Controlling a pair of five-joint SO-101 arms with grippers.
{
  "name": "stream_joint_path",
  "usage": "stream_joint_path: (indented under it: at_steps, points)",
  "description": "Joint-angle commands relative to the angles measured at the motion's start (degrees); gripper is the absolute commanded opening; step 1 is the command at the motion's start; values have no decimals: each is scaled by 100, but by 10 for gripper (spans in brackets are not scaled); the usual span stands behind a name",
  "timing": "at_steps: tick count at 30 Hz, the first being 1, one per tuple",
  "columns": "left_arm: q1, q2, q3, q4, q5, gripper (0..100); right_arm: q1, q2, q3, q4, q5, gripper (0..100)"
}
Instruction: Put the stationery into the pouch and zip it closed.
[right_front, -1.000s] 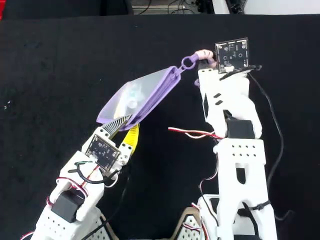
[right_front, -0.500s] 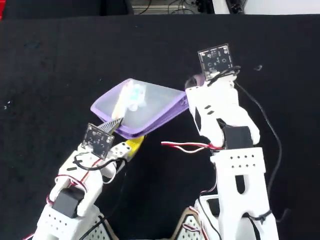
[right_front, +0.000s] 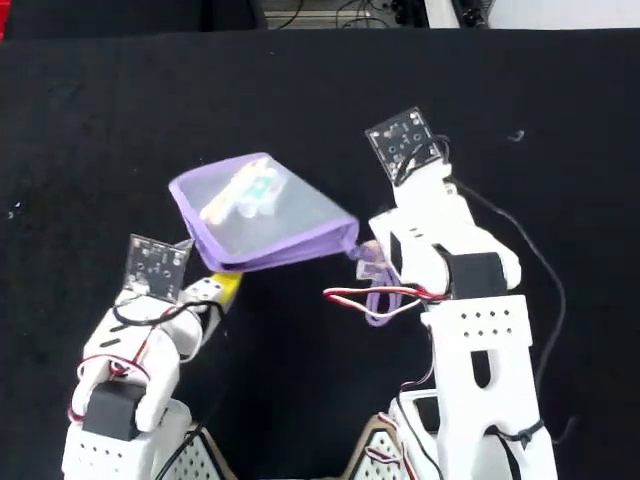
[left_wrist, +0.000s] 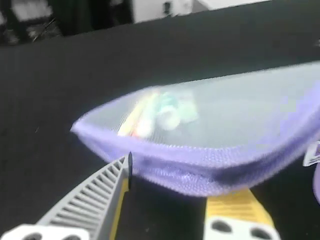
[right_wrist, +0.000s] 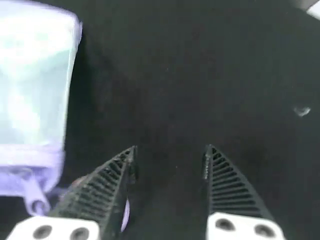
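Black table (right_front: 100, 100), two arms: the purple mesh pouch (right_front: 270, 225), stationery (right_front: 240, 195) inside, lies with its near edge at the tips of the left gripper (left_wrist: 180, 180), fingers spread apart. Beside its other end, the right gripper (right_wrist: 170, 150) hangs, fingers likewise parted.

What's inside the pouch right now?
Through the clear side of the pouch, a small cluster of stationery shows near one end: yellow, white and teal pieces. What each piece is cannot be told, and anything behind the purple edging is hidden.
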Motion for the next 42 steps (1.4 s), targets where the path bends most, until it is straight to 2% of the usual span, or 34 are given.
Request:
stream_joint_path:
  at_steps: [1, 7, 11, 16, 21, 26, 31, 35, 40, 42]
  points:
    - [-479, -62, -374, 642, 70, 241, -62, -180, -374, 440, 44, 201]
    - [-708, -70, -400, 1890, 70, 242, -70, -224, -400, 1055, 9, 198]
    - [-1771, -70, -347, 1785, -97, 245, -70, -224, -391, 1380, 9, 198]
    - [-2853, -70, -400, 1785, -905, 241, -35, -224, -382, 1609, -290, 197]
    - [-3670, -18, -312, 1688, -1029, 228, -70, -233, 84, 1380, -580, 197]
    - [-3714, 721, -84, 1829, -1987, 202, -35, -233, 884, 563, -765, 197]
    - [-3714, 1697, -409, 1873, -2154, 200, -62, -233, 1349, 149, -967, 197]
    - [-3767, 2752, -989, 2136, -2585, 195, -35, -233, 1473, 167, -958, 197]
    - [-3758, 4053, -2009, 2365, -2629, 59, -44, -233, 1754, -44, -958, 191]
    - [-3758, 4440, -2413, 2365, -2629, 27, -35, -233, 1903, -246, -958, 142]
